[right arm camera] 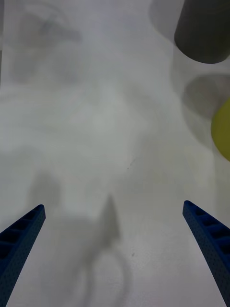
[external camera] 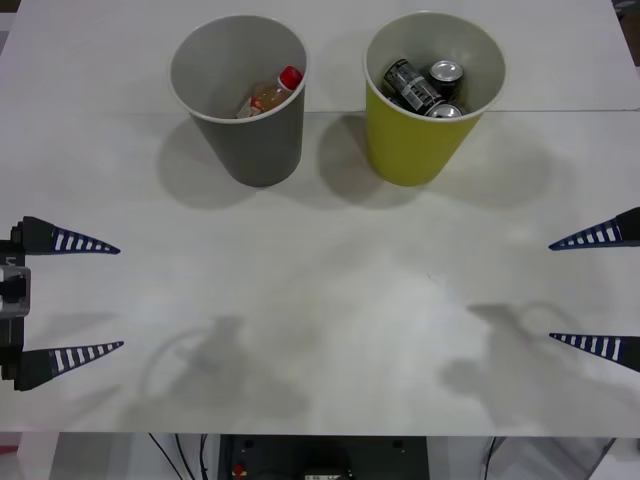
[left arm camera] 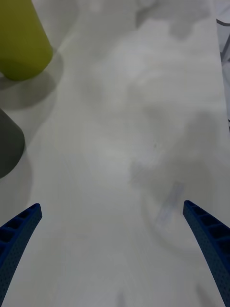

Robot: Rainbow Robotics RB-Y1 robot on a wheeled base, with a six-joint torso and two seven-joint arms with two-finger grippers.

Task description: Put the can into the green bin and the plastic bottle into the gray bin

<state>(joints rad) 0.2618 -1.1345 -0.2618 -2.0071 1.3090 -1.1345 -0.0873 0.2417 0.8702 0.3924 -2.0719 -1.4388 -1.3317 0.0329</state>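
Can and bottle sit in their bins

Can lies in the green bin with two similar dark cans; the plastic bottle rests in the gray bin, both near the tabletop's far edge. Left gripper and right gripper hover at opposite side edges, fingers spread wide, empty.

The left gripper has two long, tapering dark blue fingers with pale ribbed slots, mounted on a black and grey block at the wrist. The right gripper has the same pointed, ribbed fingers, whose blue surface looks finely dotted up close.
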